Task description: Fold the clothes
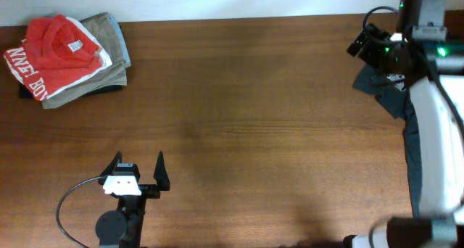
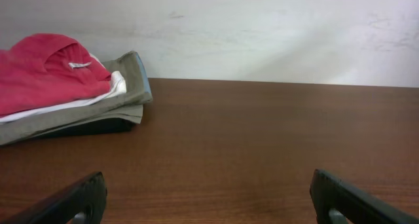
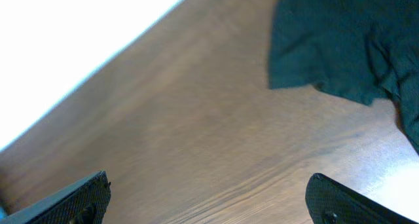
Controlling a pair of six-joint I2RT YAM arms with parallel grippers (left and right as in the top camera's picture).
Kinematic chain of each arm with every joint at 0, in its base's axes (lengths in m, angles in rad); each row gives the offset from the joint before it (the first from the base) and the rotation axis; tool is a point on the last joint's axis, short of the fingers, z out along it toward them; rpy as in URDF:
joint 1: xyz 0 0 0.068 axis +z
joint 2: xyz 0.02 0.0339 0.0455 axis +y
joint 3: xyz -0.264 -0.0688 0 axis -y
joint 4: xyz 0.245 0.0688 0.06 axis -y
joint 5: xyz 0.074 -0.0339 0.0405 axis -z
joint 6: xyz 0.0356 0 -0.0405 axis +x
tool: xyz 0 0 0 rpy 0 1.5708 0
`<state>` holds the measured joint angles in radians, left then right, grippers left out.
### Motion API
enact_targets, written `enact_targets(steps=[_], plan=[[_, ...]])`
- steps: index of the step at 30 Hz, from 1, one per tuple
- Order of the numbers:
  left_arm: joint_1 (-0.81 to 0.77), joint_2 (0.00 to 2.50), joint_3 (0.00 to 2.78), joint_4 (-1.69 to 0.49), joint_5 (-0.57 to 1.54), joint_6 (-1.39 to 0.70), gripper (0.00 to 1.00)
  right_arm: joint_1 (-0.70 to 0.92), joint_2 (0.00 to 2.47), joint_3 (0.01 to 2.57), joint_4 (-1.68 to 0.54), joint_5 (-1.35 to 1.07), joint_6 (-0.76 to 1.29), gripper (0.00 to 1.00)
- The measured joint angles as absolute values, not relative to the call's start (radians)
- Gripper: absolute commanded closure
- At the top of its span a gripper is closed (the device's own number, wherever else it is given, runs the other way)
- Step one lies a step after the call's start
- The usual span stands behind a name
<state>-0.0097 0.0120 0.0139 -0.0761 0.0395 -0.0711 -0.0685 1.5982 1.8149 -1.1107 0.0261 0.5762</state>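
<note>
At the far-left corner, my orange-red cotton T-shirt point(image 1: 54, 48) lies folded, stacked over a khaki-grey folded garment point(image 1: 109, 30). Left gripper point(image 1: 138, 161) and right gripper point(image 3: 206, 191) gape empty. I judge the rumpled dark-teal cloth point(image 3: 340, 40) remains.

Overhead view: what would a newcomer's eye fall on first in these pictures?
The orange-red T-shirt stands out, lying on top of a pile with a khaki-grey garment at the table's far left corner. A dark cloth lies at the right edge, and the left hand stands open near the front edge.
</note>
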Motion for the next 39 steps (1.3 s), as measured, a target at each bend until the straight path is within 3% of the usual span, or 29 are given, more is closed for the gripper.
enact_targets(steps=[12, 17, 22, 26, 33, 39], plan=[[-0.01, 0.012, 0.014, -0.076, 0.039, -0.071, 0.01, -0.011, 1.313, 1.711, -1.097, 0.044, 0.576, 0.01], [-0.01, 0.011, 0.014, -0.078, 0.035, -0.071, 0.01, -0.011, 1.138, 1.364, -0.844, 0.053, 0.535, 0.01], [-0.01, 0.011, 0.014, -0.078, 0.033, -0.071, 0.01, -0.011, 0.807, 0.743, -0.348, -0.002, 0.476, 0.01], [-0.01, 0.011, 0.014, -0.079, 0.032, -0.071, 0.01, -0.011, 0.573, 0.409, -0.121, -0.035, 0.463, 0.01], [-0.01, 0.01, 0.014, -0.078, 0.033, -0.071, 0.01, -0.011, 0.251, 0.083, -0.047, -0.067, 0.437, 0.01], [-0.01, 0.01, 0.014, -0.079, 0.032, -0.071, 0.01, -0.011, 0.133, 0.047, -0.05, -0.112, 0.316, 0.01]])
